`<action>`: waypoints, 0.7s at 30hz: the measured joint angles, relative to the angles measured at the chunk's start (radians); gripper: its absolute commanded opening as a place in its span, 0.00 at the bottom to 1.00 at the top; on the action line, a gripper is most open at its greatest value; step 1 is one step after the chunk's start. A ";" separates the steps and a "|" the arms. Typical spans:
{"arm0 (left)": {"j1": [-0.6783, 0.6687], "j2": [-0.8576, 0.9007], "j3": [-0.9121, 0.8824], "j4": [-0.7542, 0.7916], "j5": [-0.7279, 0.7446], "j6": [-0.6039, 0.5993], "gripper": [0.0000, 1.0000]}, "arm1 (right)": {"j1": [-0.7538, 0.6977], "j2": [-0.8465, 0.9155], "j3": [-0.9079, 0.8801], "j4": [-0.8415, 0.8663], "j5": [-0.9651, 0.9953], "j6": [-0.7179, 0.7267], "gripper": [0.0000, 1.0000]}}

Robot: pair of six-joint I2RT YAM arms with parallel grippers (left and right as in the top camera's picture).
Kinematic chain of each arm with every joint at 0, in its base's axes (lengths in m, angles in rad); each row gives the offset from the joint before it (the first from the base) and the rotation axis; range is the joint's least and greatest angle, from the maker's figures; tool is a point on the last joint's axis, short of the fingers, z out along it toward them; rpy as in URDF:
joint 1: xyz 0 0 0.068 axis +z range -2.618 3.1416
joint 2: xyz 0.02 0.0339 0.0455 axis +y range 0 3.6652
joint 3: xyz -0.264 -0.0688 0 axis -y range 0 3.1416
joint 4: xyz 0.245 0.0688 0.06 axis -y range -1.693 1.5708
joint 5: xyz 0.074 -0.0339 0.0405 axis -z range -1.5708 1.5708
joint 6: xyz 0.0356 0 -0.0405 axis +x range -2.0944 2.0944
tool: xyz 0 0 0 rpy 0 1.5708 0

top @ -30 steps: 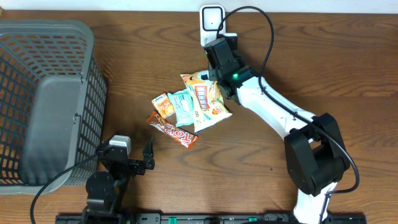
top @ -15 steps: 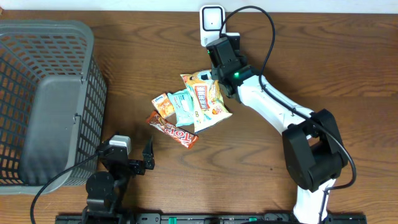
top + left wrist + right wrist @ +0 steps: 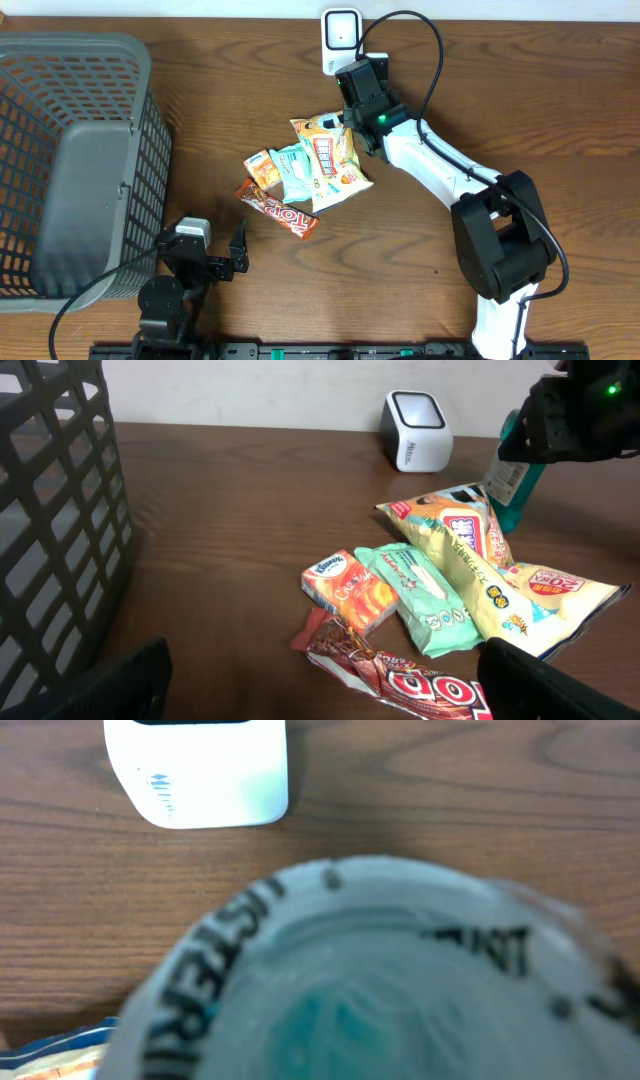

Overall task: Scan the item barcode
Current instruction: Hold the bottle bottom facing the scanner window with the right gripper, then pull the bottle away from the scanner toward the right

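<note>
Mouthwash bottle [image 3: 518, 480] stood roughly upright near scanner [image 3: 340, 40], behind snack bags [image 3: 480, 570], under right gripper [image 3: 530, 440]. Its jaws had closed on the bottle. Left gripper [image 3: 320, 690] gaped, empty. Reckoned bottle rigid, slick, liquid-heavy.

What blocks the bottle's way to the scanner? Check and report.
Nothing visible does. In the right wrist view only bare table lies between the bottle and the scanner. The snack bag lies on the bottle's far side, away from the scanner.
</note>
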 measured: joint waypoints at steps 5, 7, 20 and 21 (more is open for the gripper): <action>0.000 0.000 0.000 0.000 0.000 0.000 0.98 | 0.000 -0.035 0.000 -0.101 -0.040 -0.006 0.01; 0.000 0.000 0.000 0.000 0.000 0.000 0.98 | -0.004 -0.063 -0.004 -0.158 -0.092 -0.010 0.01; 0.000 0.000 0.000 0.000 0.000 0.000 0.98 | -0.140 -0.183 -0.013 -0.477 -0.637 -0.210 0.01; 0.000 0.000 0.000 0.000 0.000 0.000 0.98 | -0.144 -0.183 -0.013 -0.486 -0.654 -0.233 0.01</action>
